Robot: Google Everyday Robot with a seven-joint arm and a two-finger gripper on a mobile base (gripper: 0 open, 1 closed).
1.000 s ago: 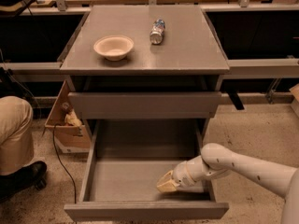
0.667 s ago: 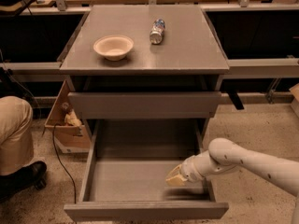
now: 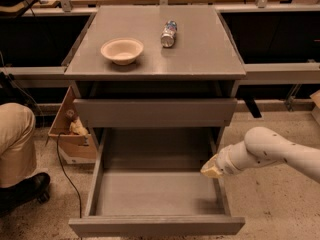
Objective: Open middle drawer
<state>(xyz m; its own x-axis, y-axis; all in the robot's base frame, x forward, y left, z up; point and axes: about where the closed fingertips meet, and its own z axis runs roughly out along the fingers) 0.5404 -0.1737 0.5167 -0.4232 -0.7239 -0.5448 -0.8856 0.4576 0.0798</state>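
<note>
The grey cabinet (image 3: 200,54) has an upper drawer front (image 3: 155,112) nearly closed. Right below it the middle drawer (image 3: 155,225) is pulled far out, and its bare grey inside shows. Any lower drawer is hidden beneath it. My gripper (image 3: 212,169), with a tan tip on a white arm (image 3: 270,151), comes in from the right. It sits at the drawer's right side wall, about halfway along it. It holds nothing that I can see.
A beige bowl (image 3: 122,50) and a lying can (image 3: 169,33) are on the cabinet top. A person's leg (image 3: 15,144) and shoe (image 3: 25,186) are at the left. A cardboard box (image 3: 70,129) and a cable (image 3: 65,169) lie beside the cabinet.
My gripper has moved right and up, from inside the drawer's front right corner to its right side wall. The drawer has stayed pulled out.
</note>
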